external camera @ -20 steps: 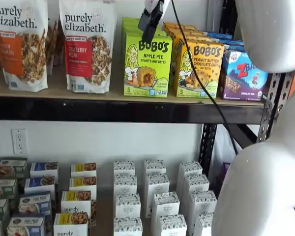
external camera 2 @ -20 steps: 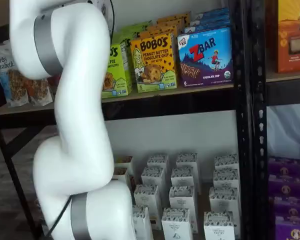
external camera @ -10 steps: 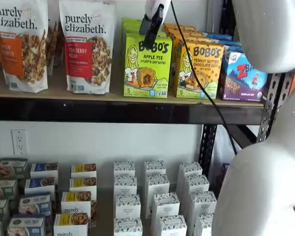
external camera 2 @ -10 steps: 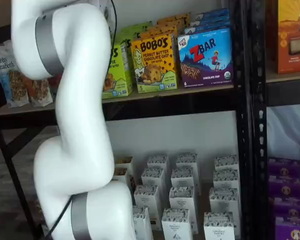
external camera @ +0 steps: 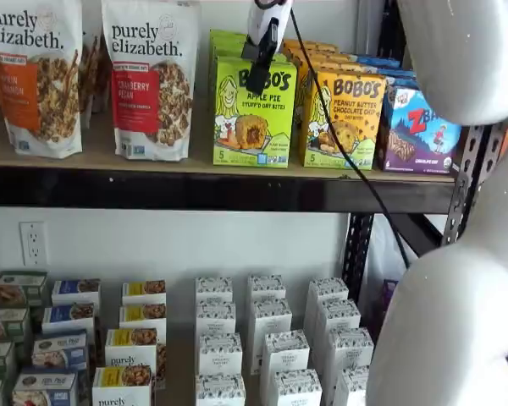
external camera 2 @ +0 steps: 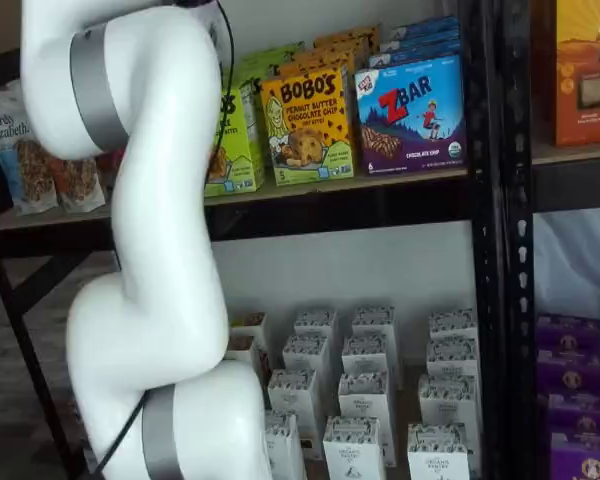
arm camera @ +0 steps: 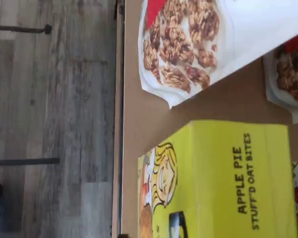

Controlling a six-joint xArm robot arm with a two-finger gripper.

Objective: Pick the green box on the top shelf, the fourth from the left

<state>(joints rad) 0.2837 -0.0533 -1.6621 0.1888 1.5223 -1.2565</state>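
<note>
The green box (external camera: 254, 114) stands upright at the front of the top shelf (external camera: 195, 190), printed "BOBO'S APPLE PIE". In both shelf views it shows; the white arm covers its left part (external camera 2: 232, 140). My gripper (external camera: 258, 69) hangs from the view's top edge, its black fingers side-on over the box's upper front. Nothing is held in it and the jaws stand wide. The wrist view looks down on the box's top and front (arm camera: 228, 183) on the tan shelf board (arm camera: 139, 124), with a dark piece at the box's front edge.
A yellow-orange Bobo's carton (external camera: 343, 118) and a blue Zbar box (external camera: 419, 131) stand right of the green box. A Purely Elizabeth granola bag (external camera: 152, 80) stands to its left. Small white cartons (external camera: 271, 347) fill the lower shelf. A black cable (external camera: 339, 135) hangs across the front.
The black fingers have swung from a slant to nearly upright and come down a little over the green box's top front. The boxes have not moved.
</note>
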